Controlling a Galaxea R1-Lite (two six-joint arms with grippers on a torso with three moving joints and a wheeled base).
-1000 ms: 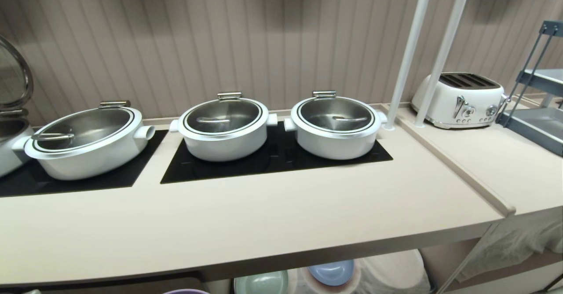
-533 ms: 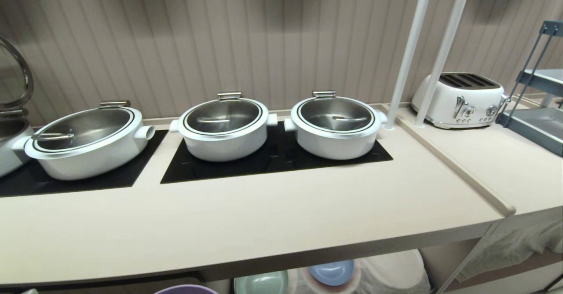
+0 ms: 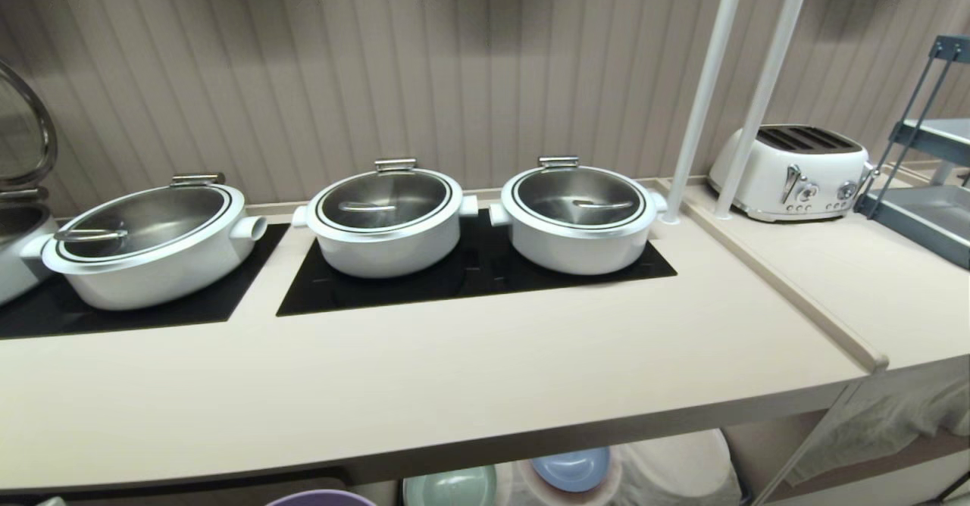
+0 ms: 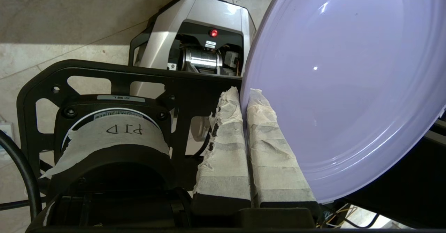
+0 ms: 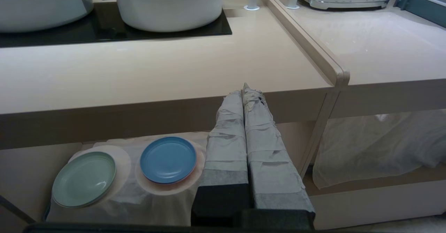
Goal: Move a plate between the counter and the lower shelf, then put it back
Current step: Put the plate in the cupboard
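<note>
One plate pinched by its rim

Two taped fingers [image 4: 223, 145] of the left gripper [image 4: 243, 93] are clamped on the lilac plate [image 4: 345, 83], which stands tilted and fills the upper right of the left wrist frame. From the head, its edge [image 3: 322, 499] peeks at the bottom, below the counter [image 3: 424, 385]. Lower down, the right gripper [image 5: 244, 88] is closed on nothing, near the blue plate [image 5: 168, 159] and mint-green plate [image 5: 84, 178].

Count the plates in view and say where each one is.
3: the lilac plate pinched by the left gripper; the mint-green plate and blue plate on the lower shelf. Others may be hidden.
</note>
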